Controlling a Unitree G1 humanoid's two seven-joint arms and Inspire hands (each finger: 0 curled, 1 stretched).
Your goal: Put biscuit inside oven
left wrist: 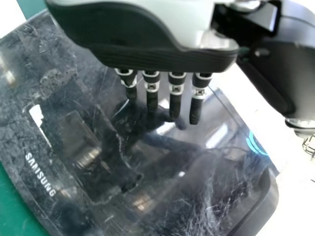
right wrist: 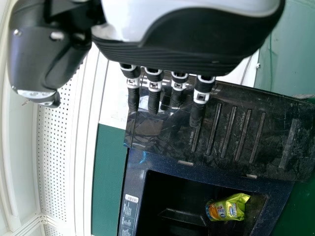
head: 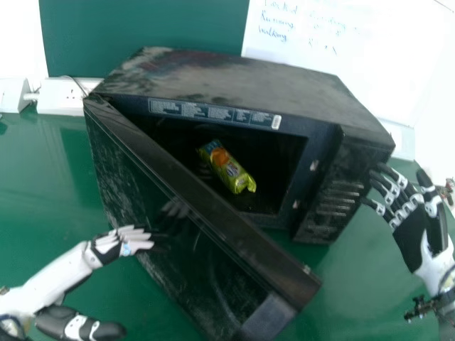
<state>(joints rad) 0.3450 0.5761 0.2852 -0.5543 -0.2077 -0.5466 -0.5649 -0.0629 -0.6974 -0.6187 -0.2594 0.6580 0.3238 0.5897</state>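
- The biscuit packet [head: 227,168] is inside the oven [head: 234,82], which is where the task wants it. It's a shiny yellow-green wrapper with an orange picture and a bit of blue, lying at a slant, with its plain crinkled end nearer the opening.
- Oven's a black box type, pretty smudged and scuffed on top, sitting on a green table [head: 43,170]. There's a printed label strip [head: 213,114] along the top of the opening.
- The door [head: 206,234] hangs about half open, swung out from the left side. Its glossy outer face is covered in scratches.
- Left hand [head: 110,246]: open wide, fingers straight, thumb well apart from them, nothing in its grip. It's at the outer face of the door, fingertips pointing at it. Can't tell if they're actually touching.
- Right hand [head: 412,238]: also open and holding nothing, fingers out pretty much straight. They're at the control panel [head: 341,195] on the oven's right side, and again I can't tell if they make contact.
- Behind all that there's a green panel [head: 142,25], a white board [head: 341,42] with some handwriting, and a white wall socket [head: 60,97] near the oven's back left corner.
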